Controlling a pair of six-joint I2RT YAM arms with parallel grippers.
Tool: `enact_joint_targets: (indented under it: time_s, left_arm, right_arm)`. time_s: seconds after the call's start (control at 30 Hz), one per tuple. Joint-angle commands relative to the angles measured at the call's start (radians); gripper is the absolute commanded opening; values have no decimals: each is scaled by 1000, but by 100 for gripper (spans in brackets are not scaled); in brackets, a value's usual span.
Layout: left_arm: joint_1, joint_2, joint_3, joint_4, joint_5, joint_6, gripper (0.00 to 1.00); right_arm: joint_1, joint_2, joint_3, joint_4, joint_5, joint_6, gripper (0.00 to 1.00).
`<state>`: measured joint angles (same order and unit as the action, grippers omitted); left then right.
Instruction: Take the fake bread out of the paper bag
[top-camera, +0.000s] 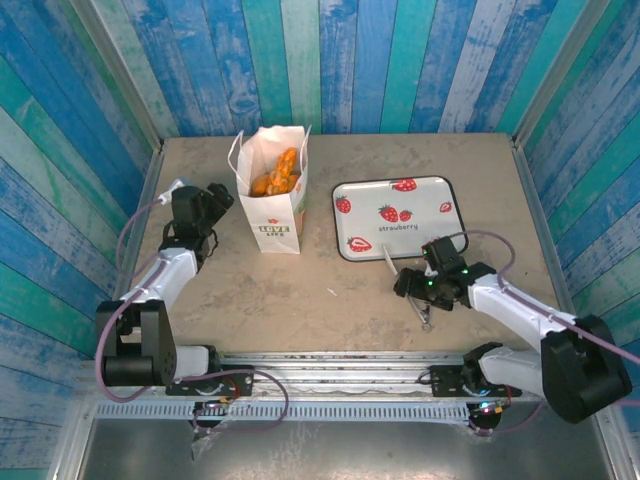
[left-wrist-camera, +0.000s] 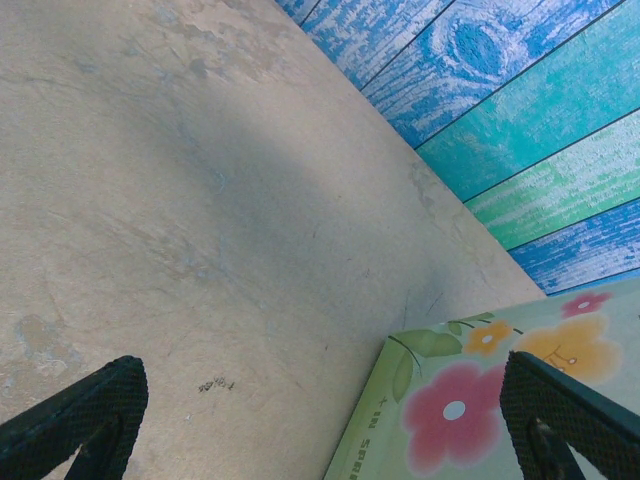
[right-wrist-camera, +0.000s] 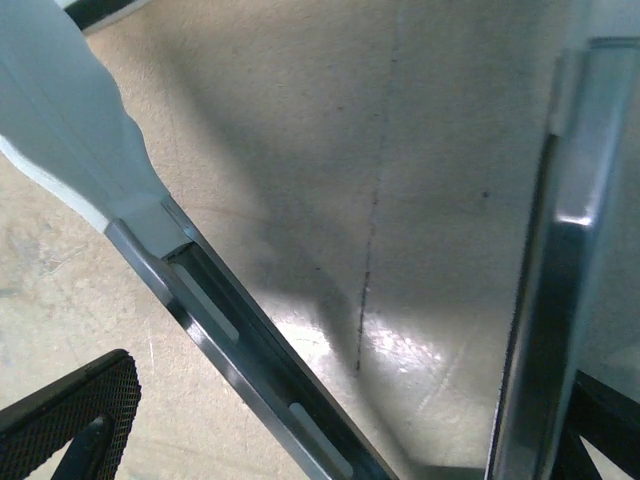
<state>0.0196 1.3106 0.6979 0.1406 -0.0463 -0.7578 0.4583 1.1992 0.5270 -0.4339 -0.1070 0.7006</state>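
The white paper bag (top-camera: 272, 205) stands upright at the back left of the table, its mouth open. Golden-orange fake bread (top-camera: 275, 176) fills its top. My left gripper (top-camera: 222, 197) is open just left of the bag, raised above the table. In the left wrist view the bag's flower-printed side (left-wrist-camera: 470, 400) lies inside the right fingertip (left-wrist-camera: 565, 410), with bare table across the rest of the gap around the left gripper (left-wrist-camera: 320, 440). My right gripper (top-camera: 410, 288) is open near the table's front right. Metal tongs (right-wrist-camera: 250, 350) lie between the open jaws of the right gripper (right-wrist-camera: 330, 440).
A white strawberry-print tray (top-camera: 420, 225) lies right of the bag, nothing on it. The tongs (top-camera: 425, 314) stretch from the tray's front edge toward the near rail. Blue plank walls (top-camera: 400, 60) close in the back and both sides.
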Motion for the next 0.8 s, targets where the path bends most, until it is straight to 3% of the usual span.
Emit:
enact_joint_targets:
  time_s: [0.0, 0.37, 0.63, 0.77]
  left_arm:
    - [2, -46, 3, -1, 6, 1, 95]
    - [1, -95, -10, 2, -7, 1, 95]
    - [2, -111, 0, -7, -3, 5, 95]
    - [2, -118, -5, -7, -16, 6, 95]
  right_arm:
    - [70, 68, 54, -22, 125, 23, 100]
    - [214, 232, 109, 11, 256, 63, 94]
    - [256, 297, 118, 54, 245, 53, 76]
    - [263, 310, 104, 81, 265, 57, 74]
